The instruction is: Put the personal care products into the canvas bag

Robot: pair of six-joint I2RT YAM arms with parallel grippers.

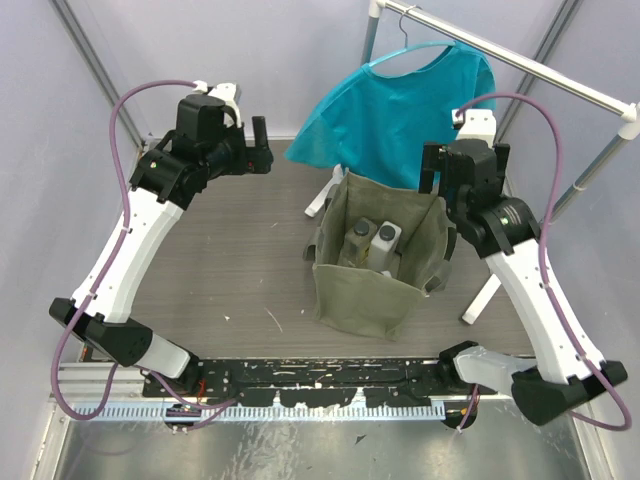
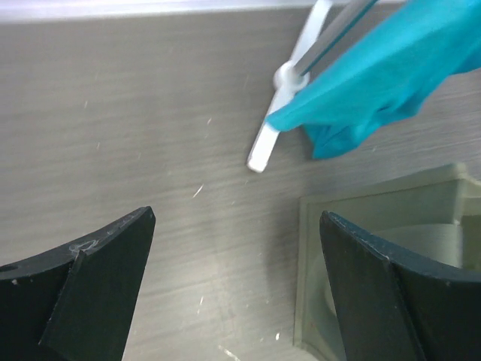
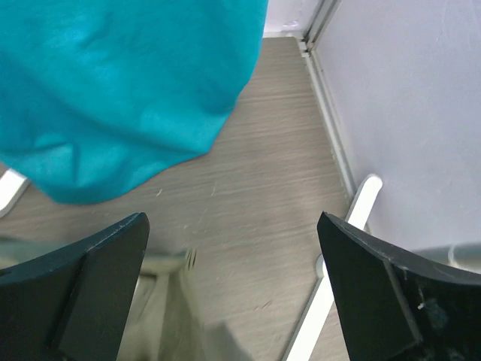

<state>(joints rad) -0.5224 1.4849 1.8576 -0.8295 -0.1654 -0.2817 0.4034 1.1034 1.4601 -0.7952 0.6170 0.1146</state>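
Observation:
The olive canvas bag [image 1: 372, 285] stands open at centre right of the table. Inside it I see two bottles with dark round caps: a greyish one [image 1: 358, 238] and a white rectangular one [image 1: 386, 238]. No other bottles show anywhere on the table. My left gripper [image 1: 262, 145] is open and empty, raised at the back left, well away from the bag. In the left wrist view [image 2: 237, 218] the bag's rim [image 2: 376, 207] lies under the right finger. My right gripper [image 1: 438, 172] is open and empty, just above the bag's back right corner; it also shows in the right wrist view [image 3: 233, 222].
A teal shirt [image 1: 400, 105] hangs from a white rack [image 1: 520, 60] behind the bag, and shows in both wrist views [image 2: 376, 68] [image 3: 113, 83]. White rack feet [image 1: 325, 195] [image 1: 482, 290] rest on the table by the bag. Walls close in the sides.

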